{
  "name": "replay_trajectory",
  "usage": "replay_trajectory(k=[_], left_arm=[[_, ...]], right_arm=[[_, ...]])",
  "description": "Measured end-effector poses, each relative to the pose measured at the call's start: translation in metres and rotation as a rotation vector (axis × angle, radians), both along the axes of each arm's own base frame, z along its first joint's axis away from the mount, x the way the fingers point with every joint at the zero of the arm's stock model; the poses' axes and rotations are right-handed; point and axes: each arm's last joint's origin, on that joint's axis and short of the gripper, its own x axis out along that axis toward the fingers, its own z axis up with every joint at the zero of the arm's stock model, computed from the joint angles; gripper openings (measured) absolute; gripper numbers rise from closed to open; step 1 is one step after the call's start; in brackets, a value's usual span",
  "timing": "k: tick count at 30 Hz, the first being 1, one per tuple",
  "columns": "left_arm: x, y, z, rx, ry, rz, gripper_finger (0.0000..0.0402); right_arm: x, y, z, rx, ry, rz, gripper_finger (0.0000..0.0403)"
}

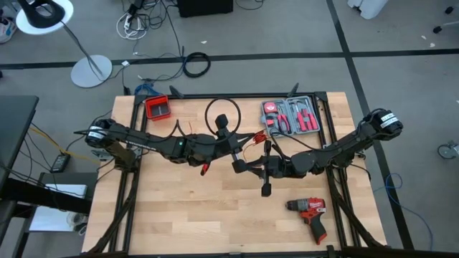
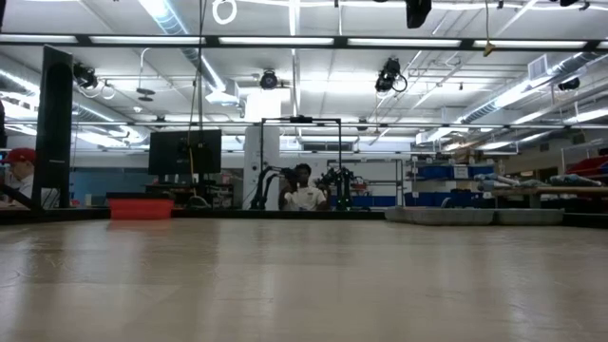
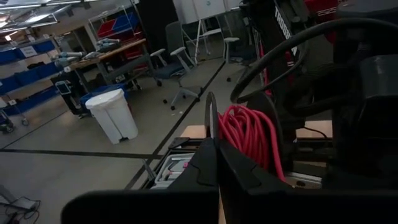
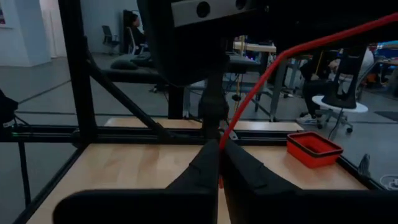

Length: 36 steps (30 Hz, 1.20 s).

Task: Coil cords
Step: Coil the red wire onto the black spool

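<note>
Red cords [image 1: 247, 140] hang above mid-table between both grippers. Left gripper [image 1: 233, 141], fingers clenched on a coiled red bundle of the cords; right gripper [image 1: 238, 165], fingers pinched on a single red strand. Drill [image 1: 310, 213], red tray [image 1: 157, 107], tool case [image 1: 292, 116] rest on the wooden table [image 1: 179, 215].

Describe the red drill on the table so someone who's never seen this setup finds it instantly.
In the high view, start from the wooden table and go to the side opposite the open tool case, on the right arm's half. The drill lies flat there alone, just beyond the right gripper. Unlike the thin red cords strung between the arms, it is a chunky red-and-black pistol shape.
</note>
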Motion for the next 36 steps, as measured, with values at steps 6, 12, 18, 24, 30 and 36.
replay_trajectory(k=[6, 12, 18, 24, 30, 36], left_arm=[[0.000, -0.001, 0.000, -0.001, 0.000, -0.007, 0.0001], [0.001, -0.002, 0.000, -0.027, -0.009, -0.039, 0.0001], [0.000, -0.008, -0.001, -0.043, -0.003, -0.067, 0.0001], [-0.003, -0.012, -0.008, -0.021, 0.071, -0.025, 0.0001], [-0.004, -0.011, -0.014, -0.039, 0.118, -0.005, 0.0001], [-0.004, -0.008, -0.016, -0.046, 0.131, 0.021, 0.0001]], right_arm=[[-0.001, 0.001, -0.011, -0.022, 0.101, -0.034, 0.0004], [-0.004, -0.003, -0.022, -0.055, 0.213, -0.154, 0.0002], [-0.019, -0.013, -0.022, -0.200, 0.331, -0.344, 0.0001], [-0.058, -0.020, -0.002, -0.216, 0.362, -0.458, 0.0001], [-0.080, -0.026, 0.021, -0.196, 0.292, -0.479, 0.0001], [-0.080, -0.025, 0.036, -0.167, 0.195, -0.410, 0.0002]])
